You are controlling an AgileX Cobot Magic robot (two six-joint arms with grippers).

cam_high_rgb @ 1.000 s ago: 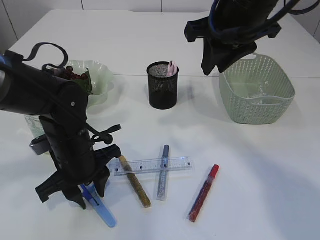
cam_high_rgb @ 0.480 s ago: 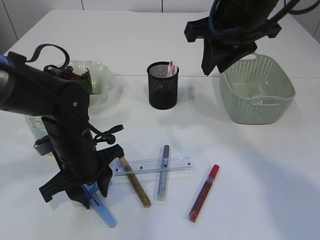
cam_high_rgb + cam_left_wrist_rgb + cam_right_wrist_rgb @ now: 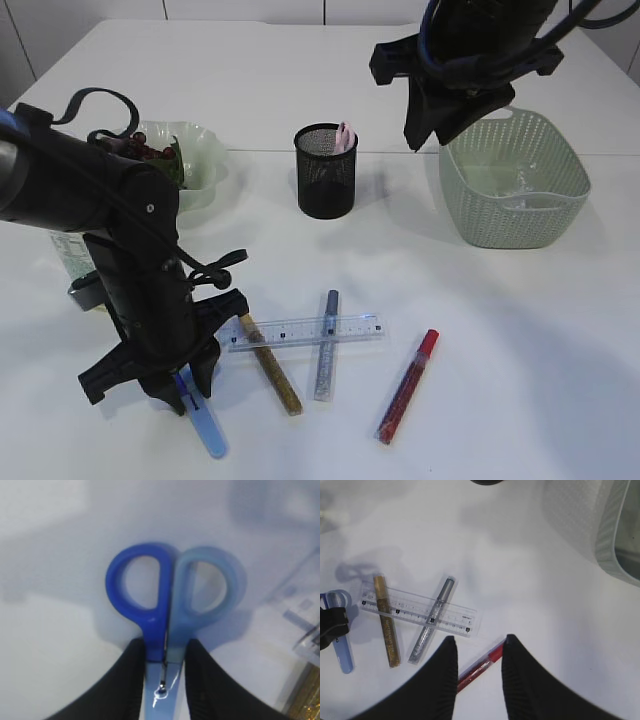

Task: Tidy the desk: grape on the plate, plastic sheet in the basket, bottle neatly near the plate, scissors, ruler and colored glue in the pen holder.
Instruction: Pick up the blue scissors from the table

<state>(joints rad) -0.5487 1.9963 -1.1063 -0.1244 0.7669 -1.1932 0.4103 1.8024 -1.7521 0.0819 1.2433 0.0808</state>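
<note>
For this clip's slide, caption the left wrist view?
Left gripper straddles the blue scissors just below their handle loops, on the white table.

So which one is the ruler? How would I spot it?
Find the black mesh pen holder in the middle of the white table. Nearer the camera lie a few sticks; the ruler rests flat across the gold glue stick and the silver one. It alone is see-through with tick marks.

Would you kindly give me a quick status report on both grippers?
Left gripper closing around scissors, flat on table. Right gripper open, empty, hovering high. Nothing in the way.
</note>
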